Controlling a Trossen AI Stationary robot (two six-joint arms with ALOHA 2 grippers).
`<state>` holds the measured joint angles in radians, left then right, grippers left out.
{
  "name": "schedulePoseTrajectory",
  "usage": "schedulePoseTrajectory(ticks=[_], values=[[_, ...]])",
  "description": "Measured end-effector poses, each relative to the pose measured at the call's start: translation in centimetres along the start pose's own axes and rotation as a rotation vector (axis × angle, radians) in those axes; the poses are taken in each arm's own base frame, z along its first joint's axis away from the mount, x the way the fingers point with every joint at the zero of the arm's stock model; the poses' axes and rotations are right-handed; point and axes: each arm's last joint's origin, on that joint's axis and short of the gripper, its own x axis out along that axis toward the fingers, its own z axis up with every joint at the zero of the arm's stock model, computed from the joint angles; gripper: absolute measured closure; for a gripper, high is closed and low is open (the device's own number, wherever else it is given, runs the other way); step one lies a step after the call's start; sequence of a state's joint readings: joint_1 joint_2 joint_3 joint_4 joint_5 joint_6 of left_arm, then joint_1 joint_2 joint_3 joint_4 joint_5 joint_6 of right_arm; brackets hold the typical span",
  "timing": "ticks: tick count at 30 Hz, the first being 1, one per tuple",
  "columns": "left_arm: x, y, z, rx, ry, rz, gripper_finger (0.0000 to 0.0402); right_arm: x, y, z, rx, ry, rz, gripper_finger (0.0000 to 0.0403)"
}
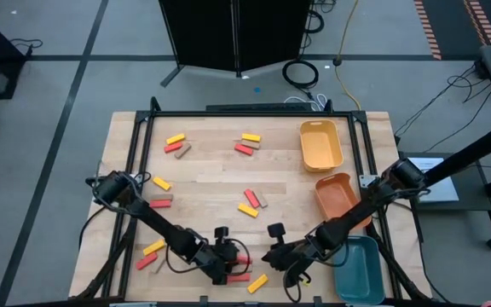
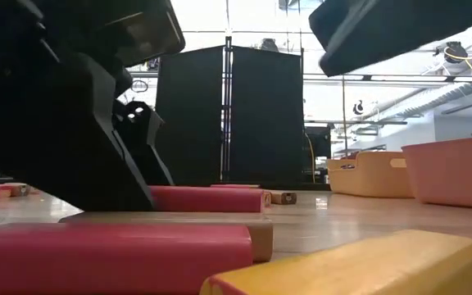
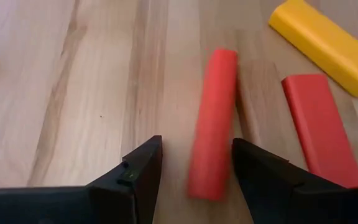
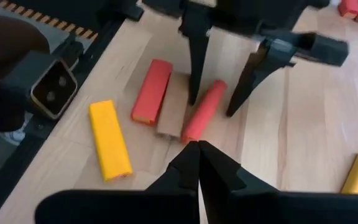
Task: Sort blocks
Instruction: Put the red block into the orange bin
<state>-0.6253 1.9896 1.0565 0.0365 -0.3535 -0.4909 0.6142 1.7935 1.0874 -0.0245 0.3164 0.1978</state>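
I have the left gripper [image 3: 194, 171] down at the table's [image 1: 211, 179] front edge, fingers spread on either side of a red block [image 3: 213, 124], which stands on its narrow side between them. Just beside that block lie a tan block [image 4: 171, 112], a second red block [image 4: 152, 91] and, nearer the edge, a yellow block [image 4: 110, 139]. My right gripper [image 4: 197, 152] hangs close by, facing the left one, with its fingers pressed together and nothing between them. Other blocks lie scattered farther back on the table.

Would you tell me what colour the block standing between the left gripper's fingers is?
The block between the left gripper fingers is red, clearest in the left wrist view.
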Motion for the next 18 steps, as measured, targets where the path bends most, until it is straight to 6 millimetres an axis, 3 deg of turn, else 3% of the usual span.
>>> schedulePoseTrajectory(ticks=[12, 18], values=[[-0.01, 0.08, -0.08, 0.032, 0.020, -0.009, 0.0215, 0.28, -0.85, 0.14, 0.016, 0.001, -0.019, 0.0403], [0.01, 0.07, -0.04, 0.033, 0.021, -0.021, 0.0294, 0.27, -0.86, 0.13, 0.016, 0.003, -0.019, 0.0403]])
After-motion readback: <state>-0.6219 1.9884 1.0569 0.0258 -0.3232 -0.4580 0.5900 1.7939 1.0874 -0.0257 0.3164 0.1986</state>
